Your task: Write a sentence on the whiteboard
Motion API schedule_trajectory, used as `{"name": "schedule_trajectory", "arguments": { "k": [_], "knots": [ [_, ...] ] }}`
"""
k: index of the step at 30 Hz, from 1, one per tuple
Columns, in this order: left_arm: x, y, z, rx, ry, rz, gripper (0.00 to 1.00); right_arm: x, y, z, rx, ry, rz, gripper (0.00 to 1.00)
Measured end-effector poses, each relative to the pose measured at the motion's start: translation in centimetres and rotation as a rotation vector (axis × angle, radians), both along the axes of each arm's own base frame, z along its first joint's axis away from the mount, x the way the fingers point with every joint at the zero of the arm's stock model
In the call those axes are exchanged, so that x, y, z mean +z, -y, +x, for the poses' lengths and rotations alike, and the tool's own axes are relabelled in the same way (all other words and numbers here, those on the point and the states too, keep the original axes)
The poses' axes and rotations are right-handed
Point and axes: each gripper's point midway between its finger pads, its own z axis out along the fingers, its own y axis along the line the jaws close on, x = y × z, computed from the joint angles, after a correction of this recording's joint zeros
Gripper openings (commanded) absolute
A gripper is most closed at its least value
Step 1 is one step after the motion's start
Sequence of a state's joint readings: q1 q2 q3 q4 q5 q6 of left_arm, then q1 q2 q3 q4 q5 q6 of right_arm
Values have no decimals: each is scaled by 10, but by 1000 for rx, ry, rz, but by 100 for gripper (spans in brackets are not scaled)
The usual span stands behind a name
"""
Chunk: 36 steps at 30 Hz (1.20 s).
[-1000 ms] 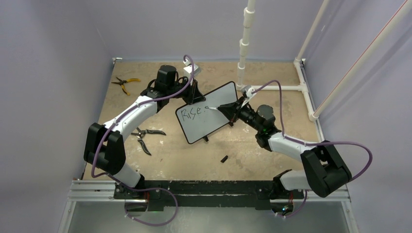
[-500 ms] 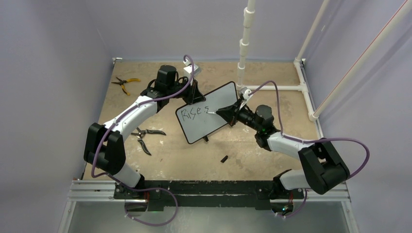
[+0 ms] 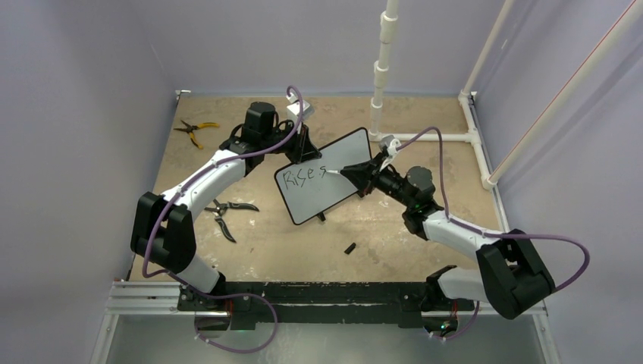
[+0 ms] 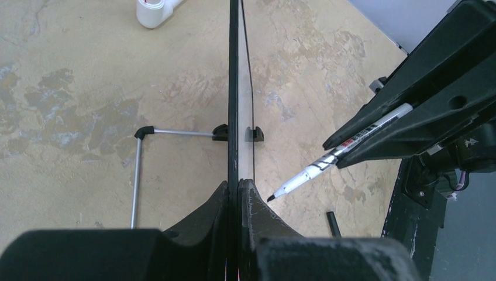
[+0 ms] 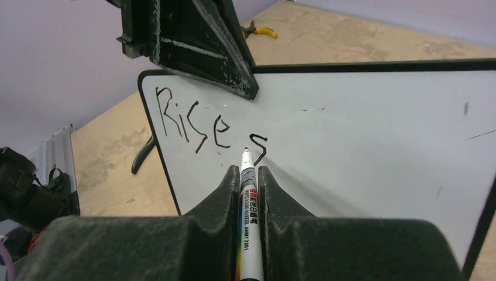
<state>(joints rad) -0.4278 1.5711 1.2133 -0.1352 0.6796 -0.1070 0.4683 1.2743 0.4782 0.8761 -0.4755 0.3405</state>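
on the mottled tan table, centre frame, the whiteboard stood clamped by the left gripper. the right gripper pinched a marker (tip near the "s"); pressing hard could twist it and skew the sentence.

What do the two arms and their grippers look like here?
Both the left arm and right arm have white curved links with bulky black joint housings. A purple cable loops along each. The left gripper and right gripper have matte black, tapering fingers, scuffed whitish.
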Motion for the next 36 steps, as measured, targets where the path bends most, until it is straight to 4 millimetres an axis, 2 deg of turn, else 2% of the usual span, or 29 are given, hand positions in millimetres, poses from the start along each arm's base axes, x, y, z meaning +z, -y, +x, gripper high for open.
{"name": "schedule_trajectory", "arguments": {
  "k": [4,10,14,21,36],
  "knots": [
    [0,0,0,-1,1,-1,0,7,8,5,-31,13,14,0],
    [0,0,-1,-6,12,-2,0,-6,18,18,-64,-28,6,0],
    [0,0,-2,-8,15,-3,0,-7,16,21,-51,-40,10,0],
    [0,0,-2,-10,20,-1,0,11,12,28,-44,-3,36,0],
    [-1,-1,-1,-4,21,2,0,16,4,31,-2,5,36,0]
  ]
}}
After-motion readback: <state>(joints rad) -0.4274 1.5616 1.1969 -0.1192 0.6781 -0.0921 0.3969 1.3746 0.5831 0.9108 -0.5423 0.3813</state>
